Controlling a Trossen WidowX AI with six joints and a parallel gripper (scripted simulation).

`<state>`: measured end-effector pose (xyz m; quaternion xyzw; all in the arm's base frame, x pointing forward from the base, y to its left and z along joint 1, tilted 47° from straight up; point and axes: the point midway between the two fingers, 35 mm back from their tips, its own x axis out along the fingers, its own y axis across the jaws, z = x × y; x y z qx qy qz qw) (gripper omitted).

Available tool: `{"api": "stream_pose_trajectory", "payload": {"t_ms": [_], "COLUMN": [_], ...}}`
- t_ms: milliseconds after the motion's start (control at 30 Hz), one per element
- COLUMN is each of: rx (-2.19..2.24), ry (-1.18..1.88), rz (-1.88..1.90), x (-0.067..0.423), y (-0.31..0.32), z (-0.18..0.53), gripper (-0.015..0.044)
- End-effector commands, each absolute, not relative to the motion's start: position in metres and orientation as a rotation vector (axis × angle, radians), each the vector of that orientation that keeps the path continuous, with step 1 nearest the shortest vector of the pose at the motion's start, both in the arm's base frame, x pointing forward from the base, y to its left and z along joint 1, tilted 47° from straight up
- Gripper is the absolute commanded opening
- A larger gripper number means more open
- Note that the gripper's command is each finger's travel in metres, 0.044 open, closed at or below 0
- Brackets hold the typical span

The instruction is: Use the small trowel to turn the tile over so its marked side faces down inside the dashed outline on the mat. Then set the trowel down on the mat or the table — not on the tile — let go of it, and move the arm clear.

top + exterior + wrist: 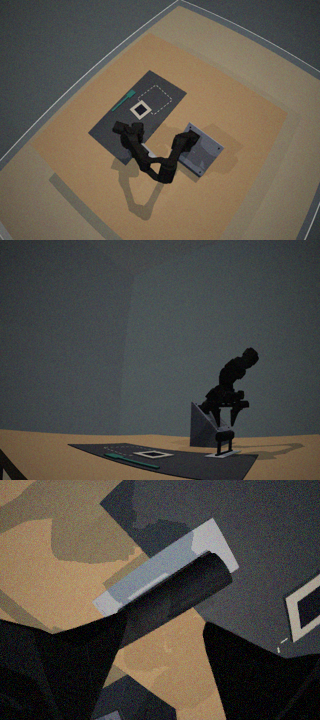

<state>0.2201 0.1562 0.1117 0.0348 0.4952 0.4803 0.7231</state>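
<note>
From above: reach for the trowel [123,100] first — lying flat at the mat [103,129] edge, under the pincer, away from the dashed outline [155,99]. Better to take the thick black handle squarely, above the plate. Tile [140,109] touching the outline's near side, dark mark up.

From the side: pincer [225,421] well apart from the outline, raised above the trowel.

At the wrist: pincer partly open, holding nothing, touching nothing — trowel handle below, between the jaws.
</note>
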Motion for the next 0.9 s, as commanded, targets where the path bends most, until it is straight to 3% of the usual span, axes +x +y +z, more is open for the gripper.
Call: {"api": "stream_pose_trajectory", "payload": {"t_ms": [0,867], "rx": [0.183,0.743], "ry": [1.158,1.472], "rz": [0.993,0.546], "x": [0.2196,0.2192], "y": [0.1567,0.1570], "z": [0.1128,0.1126], "gripper": [0.0270,0.0270]}}
